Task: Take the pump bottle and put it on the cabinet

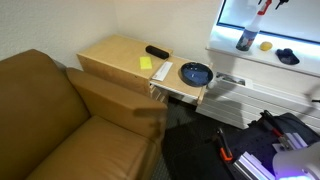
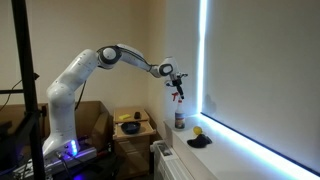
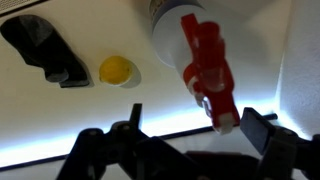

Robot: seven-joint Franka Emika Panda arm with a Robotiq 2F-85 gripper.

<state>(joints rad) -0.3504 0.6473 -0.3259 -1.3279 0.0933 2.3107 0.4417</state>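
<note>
Pump bottle [image 1: 246, 38] upright on white ledge [image 1: 252, 60], claw [image 3: 198, 120] spread apart just above

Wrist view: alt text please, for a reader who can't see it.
The open gripper hangs above the pump bottle, whose red trigger head shows between the spread fingers. The bottle stands on a white ledge, with a small yellow object and a dark object beside it.

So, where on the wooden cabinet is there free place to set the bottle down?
The cabinet top is bare on the half next to the sofa. The other end is crowded: a black object, a yellow note and white paper lie there, with the blue bowl beside them.
</note>
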